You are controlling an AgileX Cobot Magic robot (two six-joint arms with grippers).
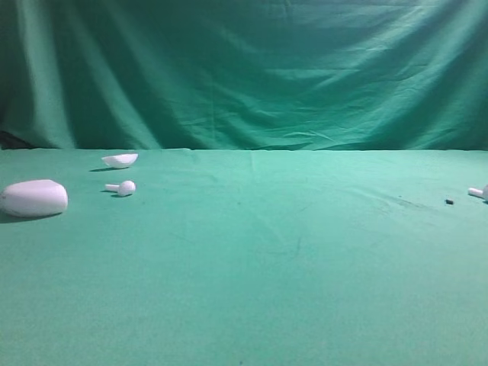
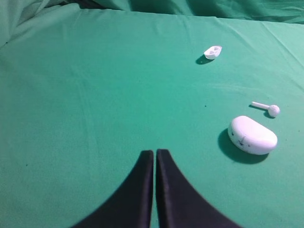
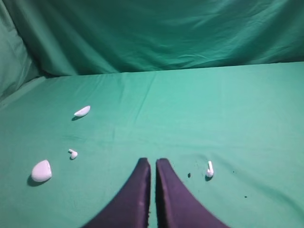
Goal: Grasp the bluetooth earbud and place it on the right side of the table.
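- On the right side of the bench [image 1: 252, 252], near the edge of the high view, lies an earbud [image 1: 478, 192] on the green cloth, free of both claws.
- Right claw [image 3: 153, 164]: tips pressed together, holding nothing; the earbud lies just right of its tips in the wrist view, with a small dark speck [image 3: 189, 175] between them.
- Left claw [image 2: 155, 154]: tips together, empty, above bare cloth.
- Far left sits a white case [image 1: 33, 197], its rounded side up.
- Second earbud [image 1: 122, 187] lies near the case, on its right in the high view and apart from it.
- Behind that earbud rests a shallow white shell [image 1: 120, 159].
- Green backdrop [image 1: 244, 69] hangs behind the bench.
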